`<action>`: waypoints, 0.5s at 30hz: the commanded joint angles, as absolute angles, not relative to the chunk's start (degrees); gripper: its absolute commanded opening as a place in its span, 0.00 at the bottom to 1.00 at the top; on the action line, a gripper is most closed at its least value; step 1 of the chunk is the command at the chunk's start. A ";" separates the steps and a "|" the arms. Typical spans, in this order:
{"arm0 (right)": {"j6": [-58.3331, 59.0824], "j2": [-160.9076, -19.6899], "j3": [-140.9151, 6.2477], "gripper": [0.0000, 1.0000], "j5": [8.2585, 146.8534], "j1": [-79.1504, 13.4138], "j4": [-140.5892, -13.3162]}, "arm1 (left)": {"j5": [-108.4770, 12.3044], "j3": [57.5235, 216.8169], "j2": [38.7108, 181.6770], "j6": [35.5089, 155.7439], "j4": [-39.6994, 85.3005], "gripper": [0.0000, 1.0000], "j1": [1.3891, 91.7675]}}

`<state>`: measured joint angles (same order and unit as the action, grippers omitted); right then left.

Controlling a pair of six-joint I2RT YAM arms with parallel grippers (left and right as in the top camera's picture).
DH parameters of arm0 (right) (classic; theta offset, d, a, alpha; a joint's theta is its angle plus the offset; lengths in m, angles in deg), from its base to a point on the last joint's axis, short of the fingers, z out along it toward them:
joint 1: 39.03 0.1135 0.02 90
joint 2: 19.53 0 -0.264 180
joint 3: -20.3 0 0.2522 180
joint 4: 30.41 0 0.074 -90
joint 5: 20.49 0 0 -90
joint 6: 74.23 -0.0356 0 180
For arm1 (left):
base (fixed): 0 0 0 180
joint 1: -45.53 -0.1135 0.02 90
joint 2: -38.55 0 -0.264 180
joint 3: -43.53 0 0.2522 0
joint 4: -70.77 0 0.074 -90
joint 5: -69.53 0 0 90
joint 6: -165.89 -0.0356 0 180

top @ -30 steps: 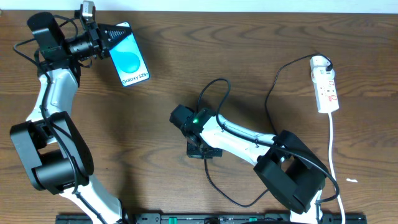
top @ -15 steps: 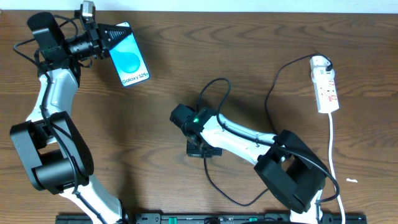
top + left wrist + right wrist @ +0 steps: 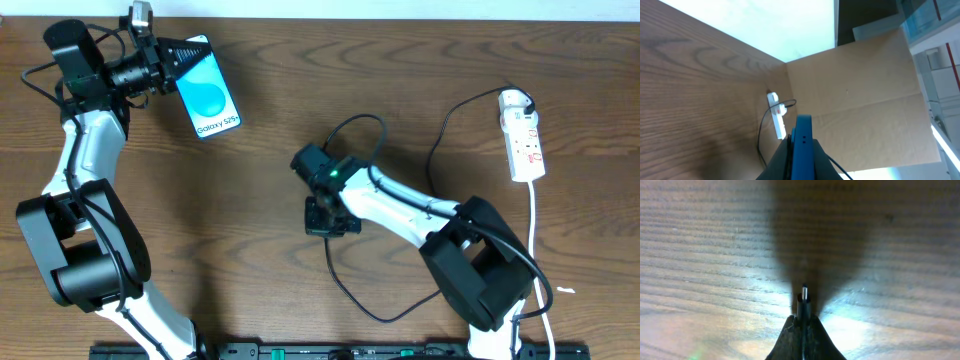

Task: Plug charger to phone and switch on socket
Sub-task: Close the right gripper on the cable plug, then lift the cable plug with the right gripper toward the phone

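L gripper clamped on phone edge; R gripper pinches charger tip, seemingly just above table; socket well apart.

A: Shells on left arm and right arm?
B: White links. Joints are bulky black housings, largest near the bases. Thin black cables run alongside the links.
A: Markings?
B: Green LED lit at the right wrist. Right gripper: black, tapering to a narrow tip.
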<state>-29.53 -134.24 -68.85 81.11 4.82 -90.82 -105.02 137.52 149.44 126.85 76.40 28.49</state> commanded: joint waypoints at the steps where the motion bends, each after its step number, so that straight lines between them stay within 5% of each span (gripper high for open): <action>1: -23.19 -133.32 -69.92 0.01 85.83 1.90 -90.62 | -104.21 137.32 148.00 126.50 76.67 0.07 28.45; 15: -6.66 -130.72 -69.92 0.01 123.09 -7.00 -72.94 | -103.71 137.32 148.00 126.50 76.67 0.07 28.45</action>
